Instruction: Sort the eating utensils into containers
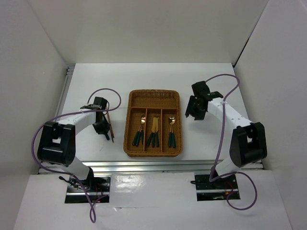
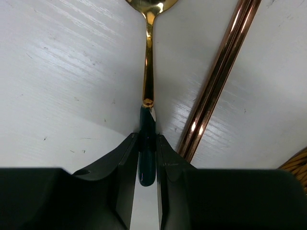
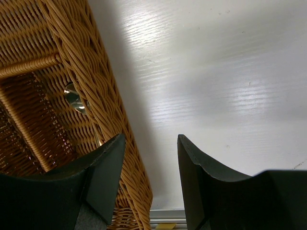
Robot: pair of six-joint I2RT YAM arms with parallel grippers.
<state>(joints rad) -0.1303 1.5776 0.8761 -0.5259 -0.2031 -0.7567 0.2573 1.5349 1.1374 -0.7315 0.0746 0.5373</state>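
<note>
**Left gripper** [image 2: 147, 141]: jaws clamped on the dark teal handle of a gold-headed spoon [image 2: 149, 72], with the bowl pointing to 12 o'clock in the wrist view. Whether the spoon touches the white table [image 2: 62, 72] cannot be told. The reddish-brown chopsticks [image 2: 218, 81] lie just beside the spoon at 2 o'clock.

From overhead, the wicker tray [image 1: 126, 129] sits at 3 o'clock of this gripper. Its three long slots hold teal-handled utensils [image 1: 153, 136].

**Right gripper** [image 3: 149, 158]: fingers spread, holding nothing, above the table at the tray's 3 o'clock rim.
</note>
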